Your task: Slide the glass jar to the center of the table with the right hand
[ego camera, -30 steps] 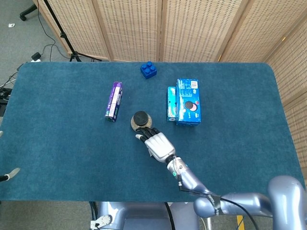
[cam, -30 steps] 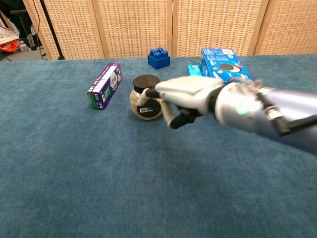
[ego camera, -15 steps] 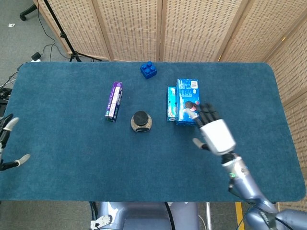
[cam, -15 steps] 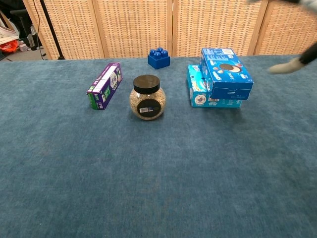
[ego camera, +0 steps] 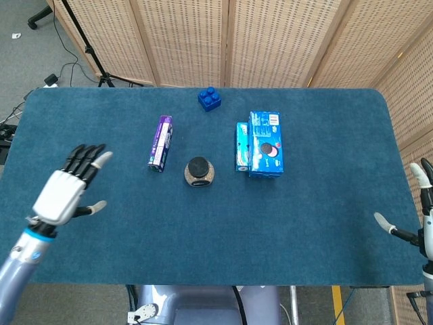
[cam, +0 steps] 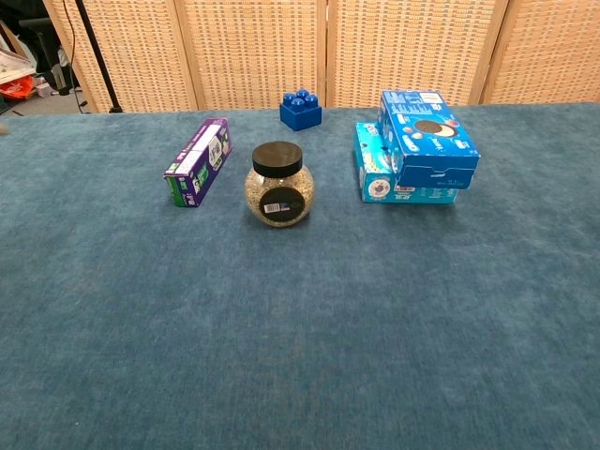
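glass jar (ego camera: 199, 172) upright, lid up, left hand (ego camera: 66, 191) spread empty, right hand (ego camera: 421, 213) spread empty

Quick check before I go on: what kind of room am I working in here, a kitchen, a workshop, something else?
Most likely a lab or recording studio, not a kitchen. The table has a blue carpet-like cover, woven folding screens close off the back, and a stand with floor cables sits at the far left.
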Controlling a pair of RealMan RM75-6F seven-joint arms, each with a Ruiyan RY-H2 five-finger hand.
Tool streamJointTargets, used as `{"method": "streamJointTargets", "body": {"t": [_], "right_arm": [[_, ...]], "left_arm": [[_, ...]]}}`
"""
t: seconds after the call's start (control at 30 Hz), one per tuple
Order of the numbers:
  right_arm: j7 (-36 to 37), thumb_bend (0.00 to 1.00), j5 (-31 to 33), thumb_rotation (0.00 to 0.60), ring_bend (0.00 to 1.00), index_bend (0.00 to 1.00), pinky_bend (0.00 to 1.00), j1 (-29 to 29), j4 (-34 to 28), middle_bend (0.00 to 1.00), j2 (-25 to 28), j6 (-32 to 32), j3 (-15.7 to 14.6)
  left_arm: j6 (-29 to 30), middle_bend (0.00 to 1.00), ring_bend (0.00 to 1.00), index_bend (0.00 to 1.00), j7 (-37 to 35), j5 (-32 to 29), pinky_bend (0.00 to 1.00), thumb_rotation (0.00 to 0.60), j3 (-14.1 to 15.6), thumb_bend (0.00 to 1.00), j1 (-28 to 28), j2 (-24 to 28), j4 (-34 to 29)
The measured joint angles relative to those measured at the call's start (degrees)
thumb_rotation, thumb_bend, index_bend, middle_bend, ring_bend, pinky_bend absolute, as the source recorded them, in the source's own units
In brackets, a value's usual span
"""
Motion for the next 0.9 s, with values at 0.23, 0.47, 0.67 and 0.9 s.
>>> {"method": "streamJointTargets", "body": {"t": [0.23,0.47,0.67,0.9], "right_arm": [[0.68,0.0,-1.81,0.6,0.0,0.0,0.0,-1.78,2.13,0.0,-0.01,0.17,0.06],[0.91,0.0,-0.73,0.6,0.0,0.0,0.0,-2.37,2.81,0.0,0.39,-2.04,1.25],[1.18,0.0,-0.59,0.6,0.0,0.0,0.0,-2.69,2.66,0.0,0.99,-2.84,1.84],[1.4,0.0,-1.84,0.6,0.0,0.0,0.0,-2.74,3.27,0.0,1.93,-4.34,1.66]], "left_arm": [[-7.44,0.0,0.0,0.0,14.78,-10.69,0.0,0.6,-3.85,0.0,-8.39,-8.62,-2.09],[-9.75,0.0,0.0,0.0,29.55,-23.85,0.0,0.6,-7.62,0.0,-17.32,-21.63,2.09],[-10.67,0.0,0.0,0.0,33.91,-32.15,0.0,0.6,-9.4,0.0,-22.45,-29.3,7.43],[-10.58,0.0,0.0,0.0,34.83,-37.4,0.0,0.6,-9.8,0.0,-26.06,-37.23,15.29]]}}
